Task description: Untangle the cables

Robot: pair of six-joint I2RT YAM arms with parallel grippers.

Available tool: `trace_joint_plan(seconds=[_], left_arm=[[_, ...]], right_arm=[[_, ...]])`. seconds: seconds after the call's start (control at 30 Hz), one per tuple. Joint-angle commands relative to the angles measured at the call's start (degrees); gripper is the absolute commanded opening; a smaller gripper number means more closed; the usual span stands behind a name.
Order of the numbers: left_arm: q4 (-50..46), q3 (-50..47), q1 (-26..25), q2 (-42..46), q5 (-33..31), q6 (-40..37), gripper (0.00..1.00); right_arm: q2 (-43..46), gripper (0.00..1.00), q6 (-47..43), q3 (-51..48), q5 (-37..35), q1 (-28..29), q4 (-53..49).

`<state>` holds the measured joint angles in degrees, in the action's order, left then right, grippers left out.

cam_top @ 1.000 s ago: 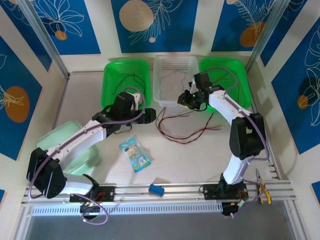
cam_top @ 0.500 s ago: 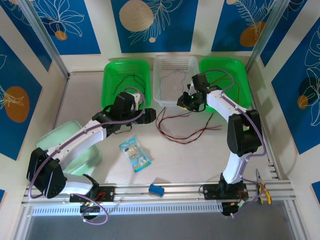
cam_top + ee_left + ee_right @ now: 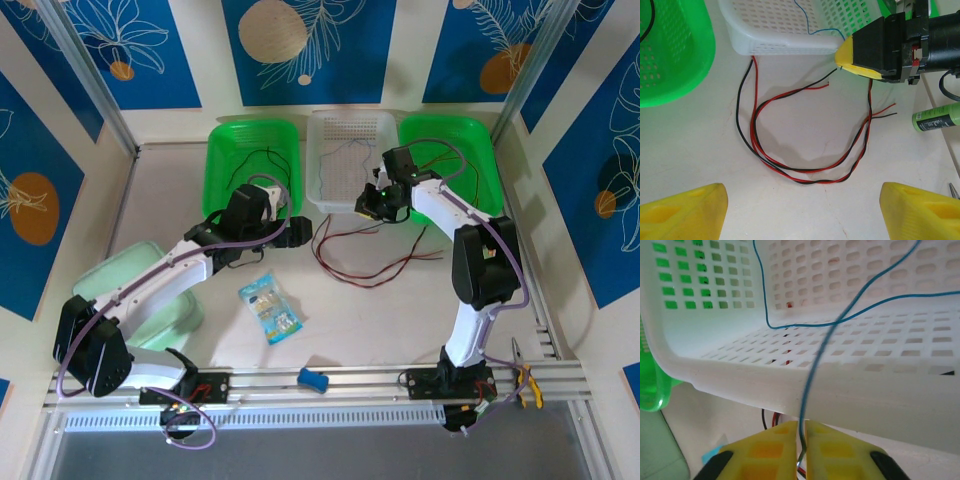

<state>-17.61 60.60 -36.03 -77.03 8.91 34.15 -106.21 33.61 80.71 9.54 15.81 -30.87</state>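
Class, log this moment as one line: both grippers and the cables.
left gripper open, empty | right gripper shut on blue cable | red-black cables loose on table

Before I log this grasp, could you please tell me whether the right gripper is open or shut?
Shut: the yellow fingers of the right gripper meet around the blue cable, pinching it.

A: Where does the thin blue wire [image 3: 813, 365] end?
B: It blurs near the lens, and its bare tip shows at the right gripper's [image 3: 801, 434] yellow pads [image 3: 780, 442].
A: And the red and black wire pair [image 3: 807, 182]?
B: Its top slips under the white perforated plastic basket [image 3: 780, 44]. The picture's edge cuts off 1 green tube [image 3: 935, 118].
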Motion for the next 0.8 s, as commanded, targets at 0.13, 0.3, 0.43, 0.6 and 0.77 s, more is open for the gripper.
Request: trace_joint_plan(seconds=[0.13, 0.3, 0.43, 0.6, 0.77], left_arm=[[-0.7, 1.7, -0.6, 0.6, -0.4, -1.0, 0.79], [-0.5, 2.0, -0.6, 0.3, -0.3, -1.2, 0.8], [-0.4, 2.0, -0.6, 0.0, -0.1, -1.0, 0.8], [-0.3, 1.7, -0.5, 0.2, 0.3, -0.8, 0.8], [-0.2, 0.9, -0.6, 0.9, 0.2, -0.6, 0.8]], right_arm=[[2.2, 0.0, -0.5, 2.9, 2.3, -0.1, -1.7], [3.2, 0.0, -0.7, 5.0, 2.2, -1.1, -2.7], [-1.1, 0.0, -0.6, 10.9, 1.8, -2.5, -3.9], [-10.7, 0.0, -1.2, 22.4, 0.9, -3.5, -7.3], [-21.8, 0.0, -3.1, 35.7, -0.7, -3.7, -15.3]])
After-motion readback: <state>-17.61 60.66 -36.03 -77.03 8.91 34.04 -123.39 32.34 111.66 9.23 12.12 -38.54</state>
